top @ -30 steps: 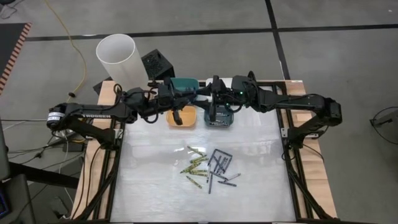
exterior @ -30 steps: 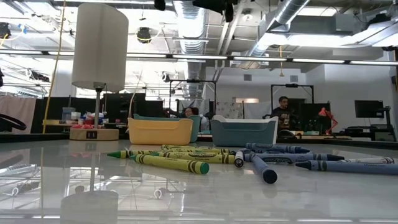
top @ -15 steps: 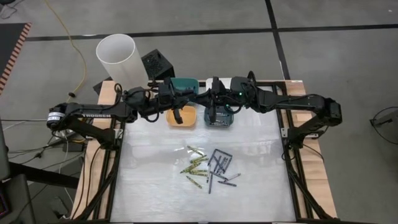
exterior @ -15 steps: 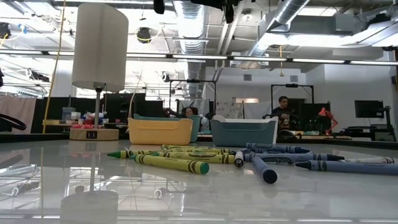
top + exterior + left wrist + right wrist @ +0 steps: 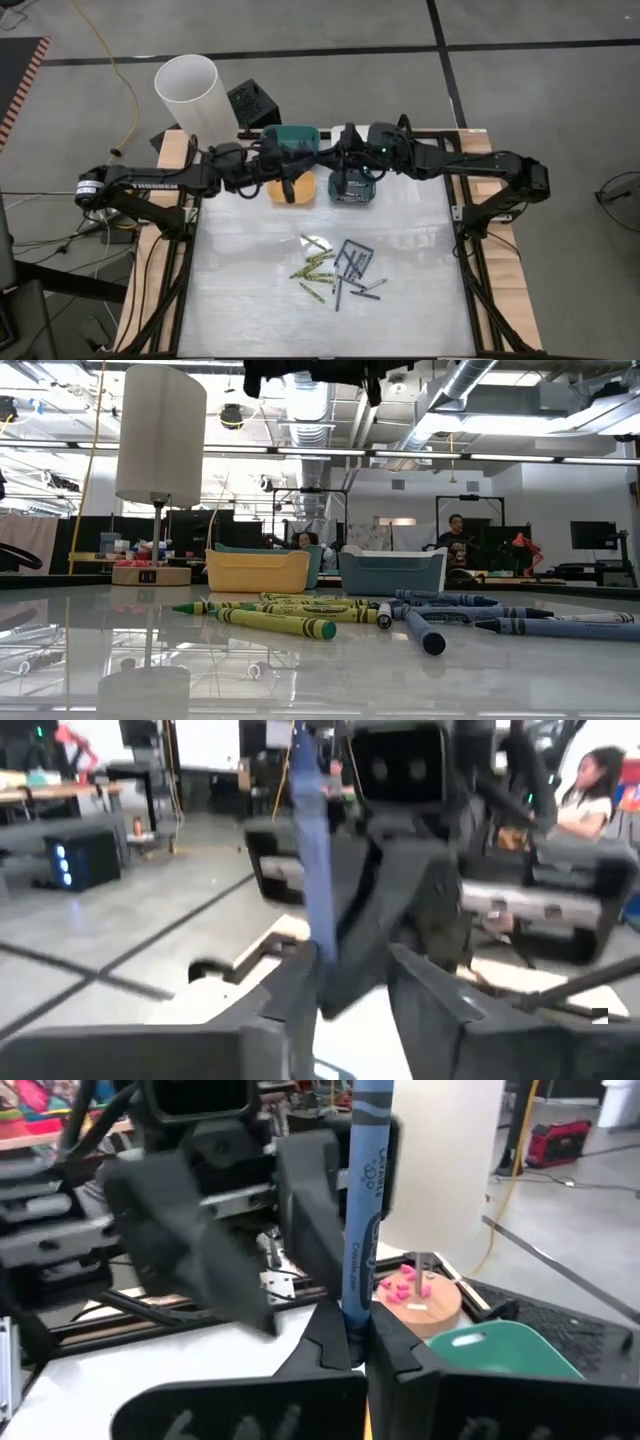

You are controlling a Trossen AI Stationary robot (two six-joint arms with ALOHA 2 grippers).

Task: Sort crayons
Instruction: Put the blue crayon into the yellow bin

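The right gripper [image 5: 355, 1342] pinched one blue crayon [image 5: 366, 1200] upright, while the left gripper [image 5: 352, 982] stood slightly apart around it. Four bins [image 5: 292, 188] sat beyond the loose crayons [image 5: 335, 266], too tangled to count.

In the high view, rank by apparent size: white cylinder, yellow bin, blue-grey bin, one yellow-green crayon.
1. White cylinder, though it stands tall, nearer the camera.
2-3. Yellow bin and blue-grey bin: both partly covered by arms, look alike, not ranked.
4. Yellow-green crayon.
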